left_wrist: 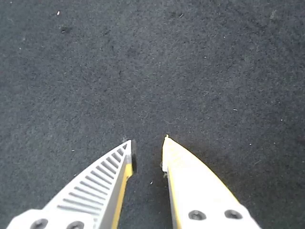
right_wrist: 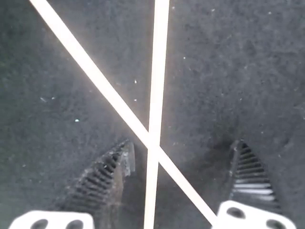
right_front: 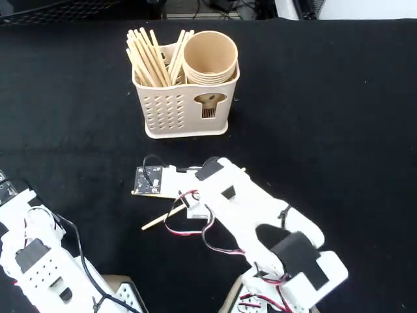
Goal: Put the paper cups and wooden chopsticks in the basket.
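Chopsticks [right_front: 153, 55] fill the basket's [right_front: 186, 114] left compartment at the counter's back, stacked paper cups [right_front: 210, 55] its right. Our left gripper [left_wrist: 147, 140], fingers slightly parted, hangs over the black counter [left_wrist: 190, 57]. Two more chopsticks [right_wrist: 155, 133] lie crossed between our right gripper's [right_wrist: 183, 143] wide-open fingers.

The right arm [right_front: 260, 218] covers most of a chopstick [right_front: 158, 221].
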Motion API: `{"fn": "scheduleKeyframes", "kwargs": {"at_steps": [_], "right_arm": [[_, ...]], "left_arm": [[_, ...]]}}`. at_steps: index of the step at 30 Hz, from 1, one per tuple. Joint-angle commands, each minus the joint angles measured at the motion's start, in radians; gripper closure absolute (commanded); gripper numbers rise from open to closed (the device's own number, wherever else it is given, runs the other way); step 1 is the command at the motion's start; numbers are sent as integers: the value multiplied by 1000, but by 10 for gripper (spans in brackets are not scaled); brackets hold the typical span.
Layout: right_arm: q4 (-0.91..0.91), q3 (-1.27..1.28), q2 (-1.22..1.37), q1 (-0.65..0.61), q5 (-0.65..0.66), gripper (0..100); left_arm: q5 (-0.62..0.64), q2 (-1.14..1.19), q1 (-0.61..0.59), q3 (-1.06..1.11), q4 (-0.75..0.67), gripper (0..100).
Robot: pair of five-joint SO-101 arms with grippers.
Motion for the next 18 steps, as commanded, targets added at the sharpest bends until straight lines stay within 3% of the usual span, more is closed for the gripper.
{"fn": "scheduleKeyframes", "kwargs": {"at_steps": [1, 4, 18], "right_arm": [[-18, -35, 10, -12, -5, 831], [-17, -35, 12, -11, -8, 988], [41, -31, -36, -8, -11, 986]], "left_arm": [[2, -12, 12, -27, -15, 880], [2, -12, 12, -27, -14, 880], [2, -12, 12, -27, -14, 880]]}}
